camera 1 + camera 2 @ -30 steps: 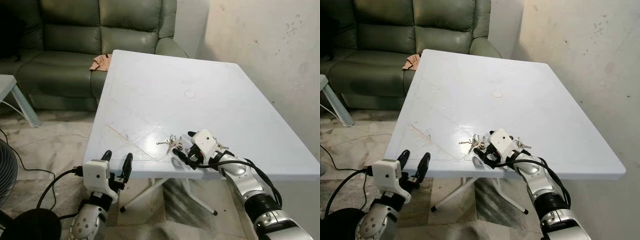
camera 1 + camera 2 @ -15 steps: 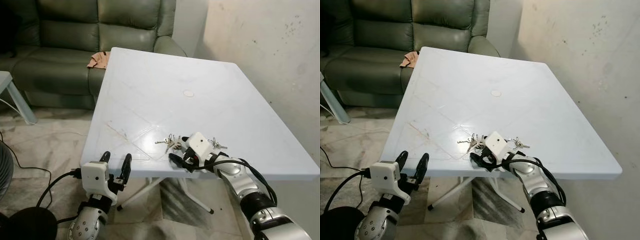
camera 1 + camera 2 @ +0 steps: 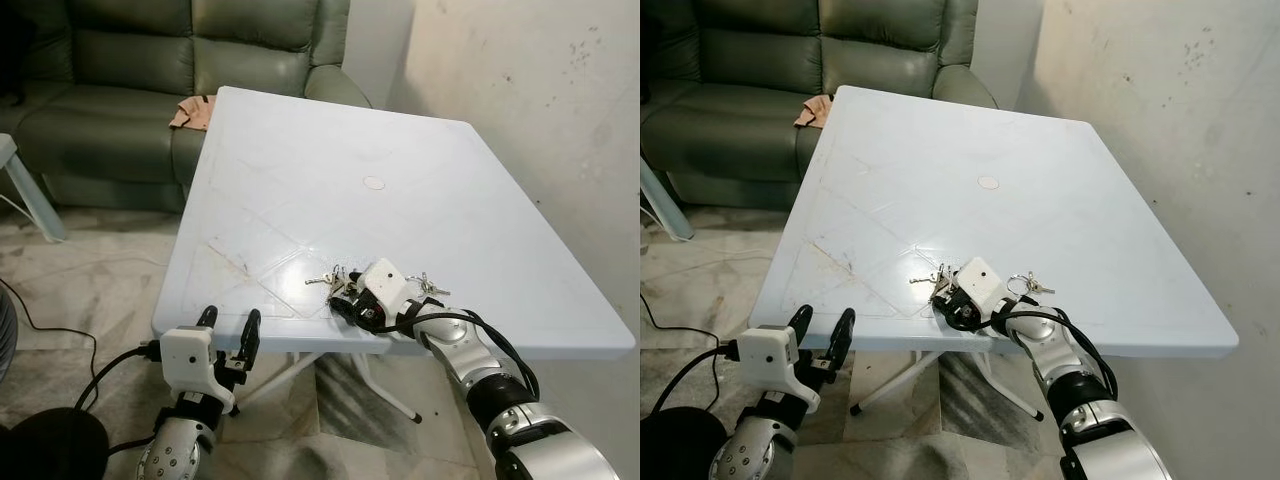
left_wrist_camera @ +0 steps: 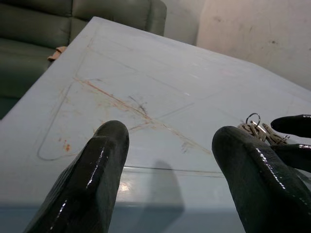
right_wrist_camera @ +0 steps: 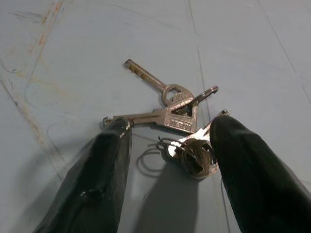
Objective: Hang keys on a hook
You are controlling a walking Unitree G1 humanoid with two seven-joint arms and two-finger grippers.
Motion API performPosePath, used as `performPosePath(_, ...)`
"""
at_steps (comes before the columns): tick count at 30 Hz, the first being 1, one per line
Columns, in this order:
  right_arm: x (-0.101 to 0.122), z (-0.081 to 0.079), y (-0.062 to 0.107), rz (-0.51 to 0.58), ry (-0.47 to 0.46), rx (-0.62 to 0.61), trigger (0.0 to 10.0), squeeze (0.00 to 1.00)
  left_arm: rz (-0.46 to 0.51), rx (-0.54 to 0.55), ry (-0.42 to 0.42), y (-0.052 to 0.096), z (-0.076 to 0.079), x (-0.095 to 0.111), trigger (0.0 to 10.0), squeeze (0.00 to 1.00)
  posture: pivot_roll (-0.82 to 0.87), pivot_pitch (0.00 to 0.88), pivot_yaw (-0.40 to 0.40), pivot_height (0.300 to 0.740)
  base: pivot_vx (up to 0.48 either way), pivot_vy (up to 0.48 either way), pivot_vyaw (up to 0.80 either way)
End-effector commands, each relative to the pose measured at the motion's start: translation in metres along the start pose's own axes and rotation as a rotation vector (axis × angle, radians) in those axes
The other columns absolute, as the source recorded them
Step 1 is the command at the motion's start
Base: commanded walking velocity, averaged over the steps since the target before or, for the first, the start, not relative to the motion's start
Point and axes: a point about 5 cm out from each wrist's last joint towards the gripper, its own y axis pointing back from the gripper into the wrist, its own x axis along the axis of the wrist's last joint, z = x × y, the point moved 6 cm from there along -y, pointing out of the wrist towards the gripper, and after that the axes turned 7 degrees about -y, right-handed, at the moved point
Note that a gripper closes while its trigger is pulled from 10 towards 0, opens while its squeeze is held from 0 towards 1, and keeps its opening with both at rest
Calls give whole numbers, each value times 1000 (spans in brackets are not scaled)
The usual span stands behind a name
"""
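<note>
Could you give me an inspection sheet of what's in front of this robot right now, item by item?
Surface: white table, scuffed, with orange-brown marks near the front left.
Job's things: bunch of keys lying flat on the table near the front edge; no hook seen.
Clutter: second set of keys beside the right wrist; small round mark mid-table.
End effectors: right end effector open, fingers straddling the keys, not yet closed; left end effector open, just in front of the table's front edge.
Cables: black cable looped over the right arm; another at the left arm.
Surroundings: green sofa with a tan cloth; stained wall; tiled floor.
</note>
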Motion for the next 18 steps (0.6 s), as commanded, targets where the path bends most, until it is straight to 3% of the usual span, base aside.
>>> performPosePath(1, 2, 6, 0, -12, 14, -14, 0, 0, -3, -2, 2, 1, 3, 1, 10000, 0, 46, 52, -169, 732, 0, 0, 0)
performPosePath(11, -1, 11, 3, -22, 21, -25, 0, 0, -5, 0, 4, 2, 3, 1, 10000, 0, 42, 50, -166, 732, 0, 0, 0)
performPosePath(13, -2, 13, 4, -24, 18, -31, 549, 0, -5, -1, 4, 2, 3, 1, 10000, 0, 41, 51, -166, 732, 0, 0, 0)
performPosePath(14, -2, 14, 5, -21, 18, -38, 2863, 0, -5, -2, 5, 1, 3, 1, 10000, 0, 40, 52, -163, 732, 0, 0, 0)
performPosePath(15, -2, 15, 5, -20, 20, -41, 2863, 0, -5, -3, 5, 1, 3, 1, 10000, 0, 40, 52, -163, 732, 0, 0, 0)
performPosePath(16, -2, 15, 6, -20, 21, -38, 4118, 0, -6, -3, 4, 1, 3, 1, 10000, 0, 40, 52, -163, 732, 0, 0, 0)
performPosePath(17, 0, 13, 6, -5, 33, -22, 9333, 0, -6, -3, 4, 1, 3, 1, 10000, 0, 39, 52, -163, 732, 0, 0, 0)
performPosePath(18, -1, 14, 7, -9, 40, -18, 10000, 0, -6, -3, 4, 1, 3, 1, 10000, 0, 37, 52, -162, 732, 0, 0, 0)
